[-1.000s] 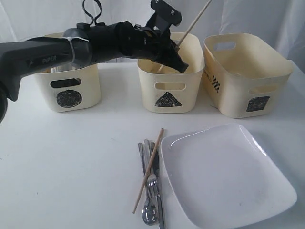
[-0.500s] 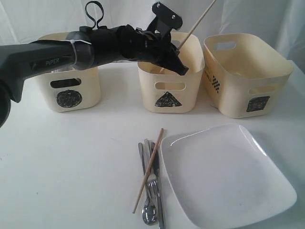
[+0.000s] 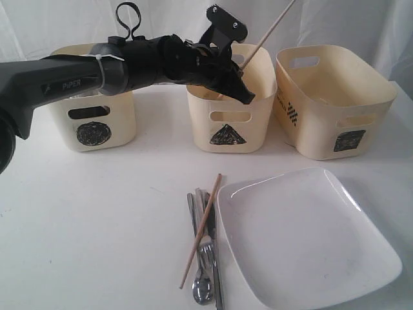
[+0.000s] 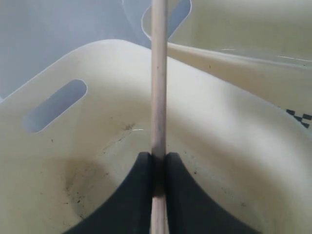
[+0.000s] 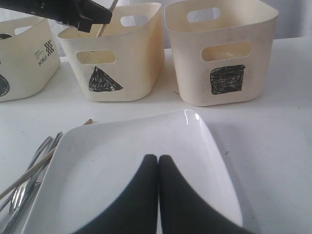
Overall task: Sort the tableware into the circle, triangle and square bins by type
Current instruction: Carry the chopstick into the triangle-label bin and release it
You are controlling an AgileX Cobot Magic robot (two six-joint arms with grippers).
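Left pincer: the black left gripper [image 4: 157,157] is nearly closed and clamps a wooden chopstick [image 4: 158,73], which slants up towards 1 o'clock over the cream plastic tub marked with a black triangle [image 3: 200,129].
Right pincer: the right gripper [image 5: 158,163] is fully closed, holds nothing, and hovers in front of the large white square plate [image 5: 122,161].
Bins: on the white table [image 3: 97,213] the triangle tub stands at 12 o'clock, the circle-marked tub [image 3: 122,119] at 10 o'clock and the wider square-marked tub [image 3: 316,129] at 2 o'clock.
Done: no bowls or cups stand on the table. They are judged already binned, but the floors of the circle and square tubs are not visible.
Outstanding: the held chopstick is not yet released. The second wooden chopstick [image 3: 201,230] lies across the steel fork, spoon and knife [image 3: 202,292] at 6 o'clock, and the plate lies at 5 o'clock.
Progress: judged about halfway.
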